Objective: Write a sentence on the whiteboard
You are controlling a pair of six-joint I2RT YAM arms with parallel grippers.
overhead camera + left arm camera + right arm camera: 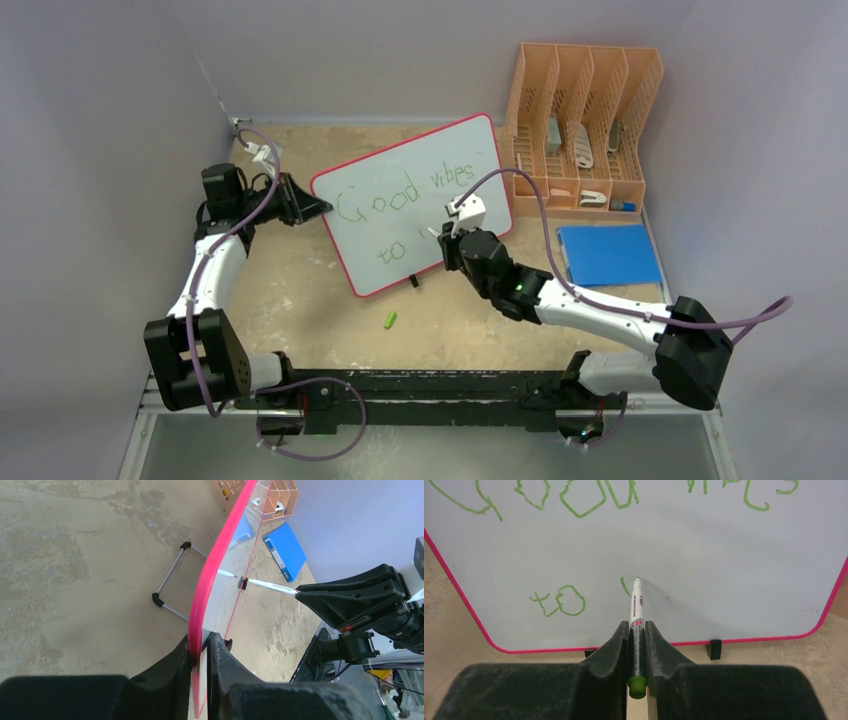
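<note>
- Pale grey walls close in a mottled brown worktop [300, 300], with both arm bases bolted along its near edge.
- The whiteboard [400, 235], red-rimmed with rounded corners, stands near the middle of the worktop, turned at an angle with its written face toward the right arm.
- From the left wrist view the board is seen edge-on and upright, with a wire stand [170, 587] behind it resting on the worktop.
- Small black clip feet [714, 649] sit under the board's lower rim.
- The left pincer [202, 642] is pinching the board's left edge, one finger on each face.
- The right pincer [637, 627] is pressed together on a marker [636, 605], white and grey in the barrel with a green rear end.
- The marker's tip is at the board's surface, just right of a short green stroke.
- The sentence [584, 500] is in thin green letters: "Good vibes" on the upper line, "to" on the lower line, then that single short stroke.
- A small green cap [391, 320] lies on the worktop, near the board's lower rim and apart from it.
- An orange desk organiser [585, 120] stands at the far right, several small items in its compartments.
- A blue binder [610, 255] lies flat just in front of the organiser, to the right of the board.
</note>
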